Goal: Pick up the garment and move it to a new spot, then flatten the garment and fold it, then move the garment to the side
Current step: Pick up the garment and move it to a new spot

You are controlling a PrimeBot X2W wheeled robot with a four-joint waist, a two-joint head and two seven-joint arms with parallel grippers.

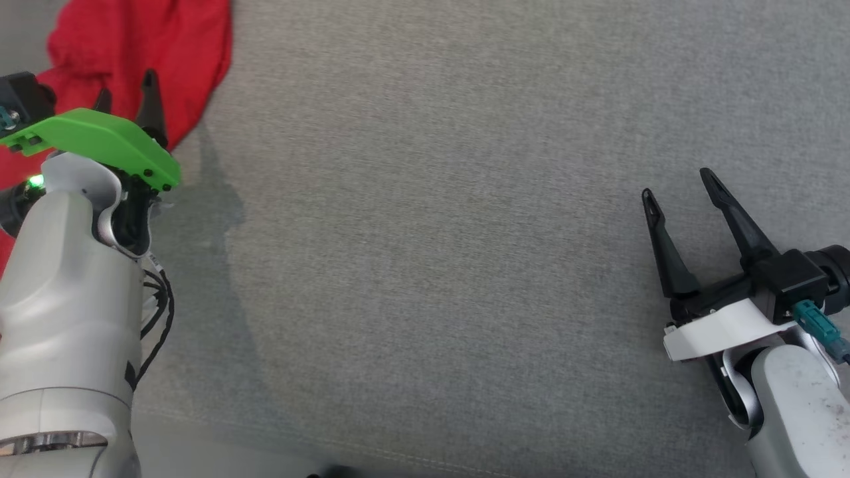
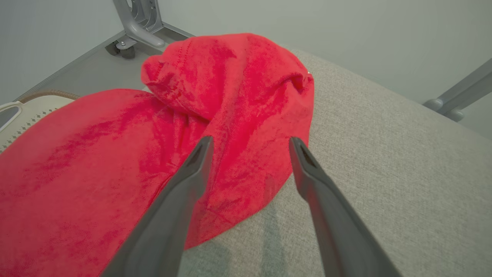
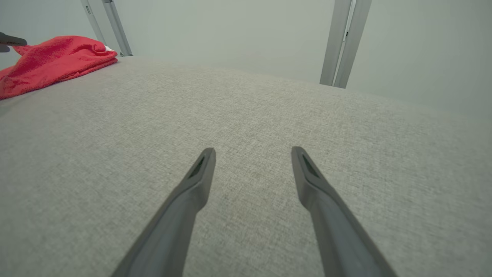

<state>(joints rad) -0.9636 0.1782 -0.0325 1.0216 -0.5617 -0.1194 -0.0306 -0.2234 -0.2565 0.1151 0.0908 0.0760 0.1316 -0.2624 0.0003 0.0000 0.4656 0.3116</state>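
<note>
The garment (image 1: 143,46) is a red, fuzzy, crumpled heap at the far left corner of the grey fabric table (image 1: 438,219); part of it hangs past the table's left edge. My left gripper (image 1: 126,89) hovers over the garment's near edge, open, nothing between its fingers. From the left wrist, the garment (image 2: 230,107) lies just beyond the open left gripper (image 2: 250,144). My right gripper (image 1: 677,186) stands open over bare table at the right, far from the cloth. The right wrist view has the garment (image 3: 54,61) far off at the upper left, ahead of the open right gripper (image 3: 251,152).
Grey metal frame legs (image 2: 140,23) with a caster stand on the floor beyond the table's far corner. Two grey uprights (image 3: 346,42) rise behind the far edge. A pale perforated object (image 2: 23,115) sits beside the table's left edge.
</note>
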